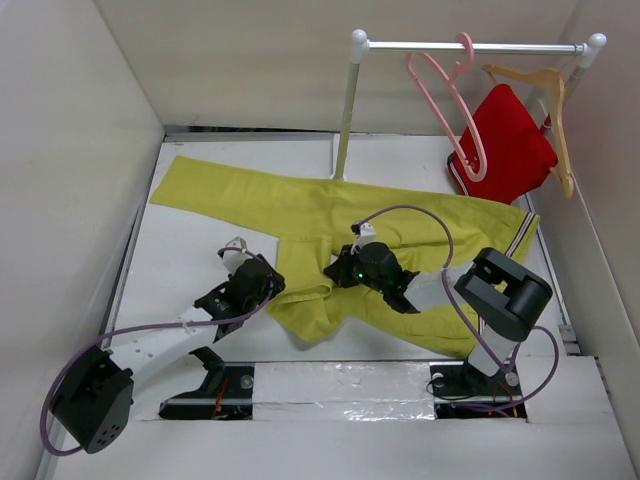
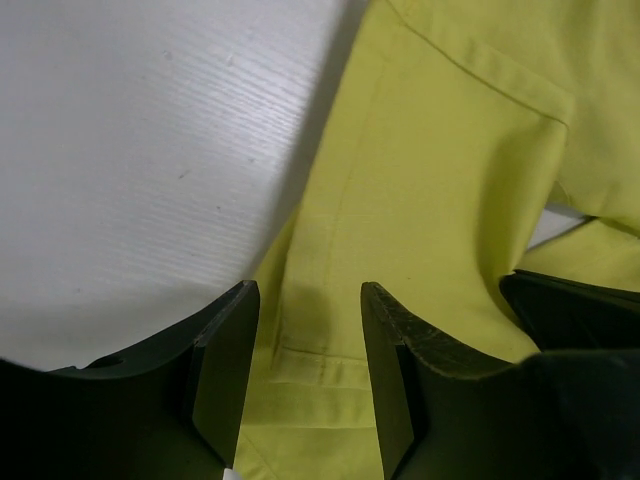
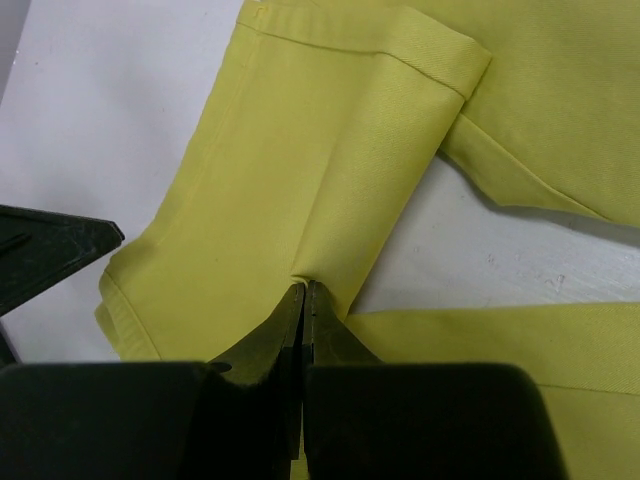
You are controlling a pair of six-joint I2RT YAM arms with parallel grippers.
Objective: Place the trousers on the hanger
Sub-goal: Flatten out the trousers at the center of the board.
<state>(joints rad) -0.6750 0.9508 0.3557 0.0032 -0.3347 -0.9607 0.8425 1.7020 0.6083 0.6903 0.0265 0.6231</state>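
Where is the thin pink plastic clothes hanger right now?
In the top view, the pink hanger hangs at upper right from the white metal rail, just left of the red garment and light wooden hanger.

The trousers (image 1: 300, 215) are long, yellow-green cloth, lying flat but rumpled across the white table (image 1: 190, 260). One leg runs straight out toward the far left corner. The waistband, edged with a dark-and-white striped trim, sits at the right. The other leg is doubled back on itself toward the near side, its stitched hem turned over in a soft fold (image 3: 320, 180), with a long seam showing close up (image 2: 440, 200). The hanger (image 1: 450, 110) is thin pink plastic with a curved hook, hanging tilted from the white rail (image 1: 500, 46) at the far right, well apart from the trousers.
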